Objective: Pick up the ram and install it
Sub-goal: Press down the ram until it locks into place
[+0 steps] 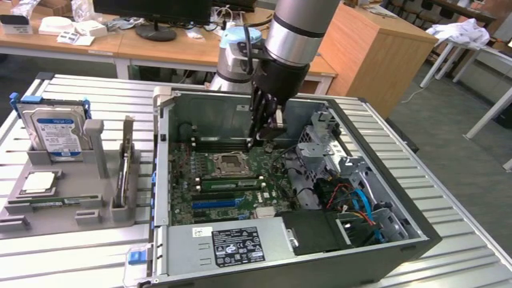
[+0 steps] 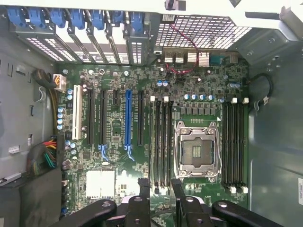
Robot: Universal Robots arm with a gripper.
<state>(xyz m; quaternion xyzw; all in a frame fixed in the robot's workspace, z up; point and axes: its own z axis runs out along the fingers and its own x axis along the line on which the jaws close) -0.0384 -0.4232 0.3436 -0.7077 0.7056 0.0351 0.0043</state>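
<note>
My tool (image 2: 160,181), fingers (image 2: 143,189) apart and empty, hovers bottom centre over the memory slots (image 2: 161,142); descending carelessly could strike their latches.

The exterior camera sits high and well back, angled down into the open computer case (image 1: 216,114), with the arm (image 1: 298,27) at twelve o'clock. The wrist camera looks straight down, close above the motherboard (image 2: 118,123), past the gripper (image 2: 159,181). Both views take in the CPU socket (image 2: 197,150).
</note>
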